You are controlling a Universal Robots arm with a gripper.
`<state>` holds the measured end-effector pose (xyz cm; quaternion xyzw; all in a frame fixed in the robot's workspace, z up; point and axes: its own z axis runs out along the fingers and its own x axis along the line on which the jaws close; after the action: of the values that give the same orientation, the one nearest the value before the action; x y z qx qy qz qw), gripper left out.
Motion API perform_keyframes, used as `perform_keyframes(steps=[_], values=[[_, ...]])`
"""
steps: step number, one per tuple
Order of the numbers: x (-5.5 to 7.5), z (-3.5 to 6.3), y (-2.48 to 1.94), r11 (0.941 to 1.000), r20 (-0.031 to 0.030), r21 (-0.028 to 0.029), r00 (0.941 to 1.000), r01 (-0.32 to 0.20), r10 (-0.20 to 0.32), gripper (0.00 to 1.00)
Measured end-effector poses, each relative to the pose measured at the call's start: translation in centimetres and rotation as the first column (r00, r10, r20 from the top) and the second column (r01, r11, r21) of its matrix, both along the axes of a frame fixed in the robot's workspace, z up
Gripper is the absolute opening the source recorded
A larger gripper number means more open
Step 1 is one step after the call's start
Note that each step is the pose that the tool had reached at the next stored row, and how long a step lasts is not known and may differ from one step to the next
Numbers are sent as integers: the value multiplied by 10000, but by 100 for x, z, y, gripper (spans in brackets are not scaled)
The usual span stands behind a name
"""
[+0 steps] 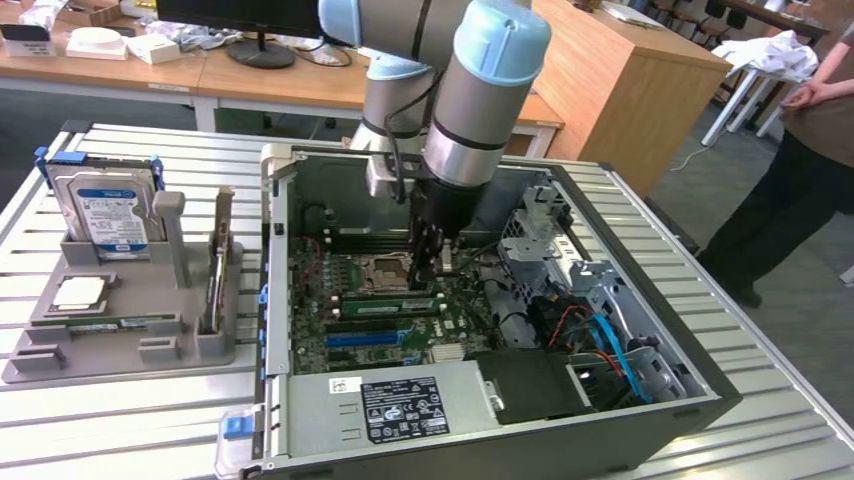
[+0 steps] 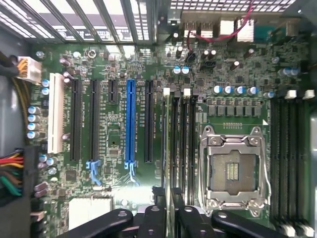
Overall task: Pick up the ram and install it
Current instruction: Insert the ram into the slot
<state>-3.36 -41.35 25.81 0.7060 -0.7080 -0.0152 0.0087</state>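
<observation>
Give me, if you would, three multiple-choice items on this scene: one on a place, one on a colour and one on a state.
1. Where is the tool?
A. Outside the case, to the exterior view's left.
B. Inside the open computer case, above the motherboard.
C. Outside the case, to the exterior view's right.

2. What colour is the long slot that stands between black slots?
A. Red.
B. Yellow.
C. Blue.

3. What state is the processor socket in?
A. Empty.
B. Under a cooler.
C. Covered by a cloth.

Answers:
1 B: the arm reaches down into the case.
2 C: it shows bright blue in the wrist view.
3 A: its bare contacts show in the middle.
</observation>
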Motion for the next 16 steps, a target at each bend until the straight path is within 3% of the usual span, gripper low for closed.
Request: perform_keyframes(steps=[16], values=[[4,441,0,10000,0,0,10000,0,0,19]])
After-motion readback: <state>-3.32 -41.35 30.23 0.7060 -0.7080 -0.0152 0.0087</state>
